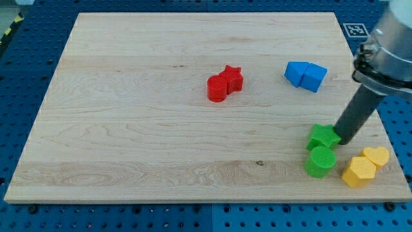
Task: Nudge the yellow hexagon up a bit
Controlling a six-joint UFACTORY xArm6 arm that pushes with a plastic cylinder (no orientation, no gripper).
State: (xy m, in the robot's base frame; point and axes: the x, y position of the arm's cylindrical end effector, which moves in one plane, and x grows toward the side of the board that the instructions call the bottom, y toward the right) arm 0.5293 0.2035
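Note:
The yellow hexagon (358, 172) lies near the board's bottom right corner, touching a yellow heart (377, 156) at its upper right. My tip (342, 140) is at the end of the dark rod, just right of the green star (322, 136), touching or nearly touching it. The tip is above and slightly left of the yellow hexagon, a short gap away. A green cylinder (320, 161) sits just below the green star, left of the hexagon.
A red cylinder (217, 88) and red star (233, 78) touch near the board's middle. Two blue blocks (306, 75) sit together at the upper right. The wooden board (129, 129) ends close to the yellow blocks, on the right and bottom.

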